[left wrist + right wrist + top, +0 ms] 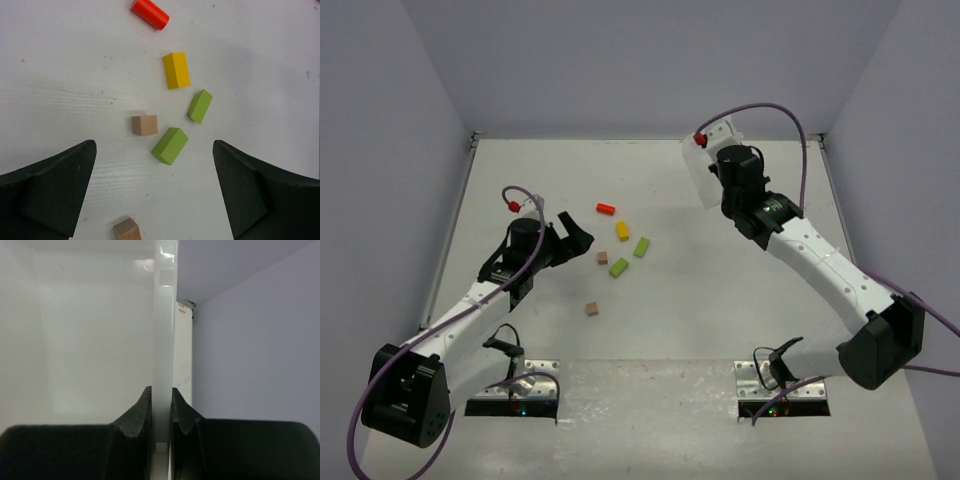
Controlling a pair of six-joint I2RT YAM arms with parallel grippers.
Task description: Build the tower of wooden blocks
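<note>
First-pick stage, nothing stacked: yellow rectangular wooden block [176, 70], red-orange wooden cylinder [150, 14], two lime green wooden blocks [170, 145] and two plain tan wooden cubes [144, 125] lying loose on the white table [720, 300], left of centre. Next, probably: shift the left gripper [570, 243], jaws wide and empty, tilted, left of the blocks, onto yellow for the base. Far right, right gripper [161, 407] raised, clamped on the edge of a translucent white plastic tray [698, 165].

In the left wrist view, the top edge clips the red-orange wooden cylinder [149, 13] beyond the yellow wooden block [176, 70]. The bottom edge cuts the plain tan wooden cube [126, 230] nearer than that block. In the right wrist view, the translucent white plastic tray [164, 340] runs off the top, and nothing shows clearly behind its milky wall.
</note>
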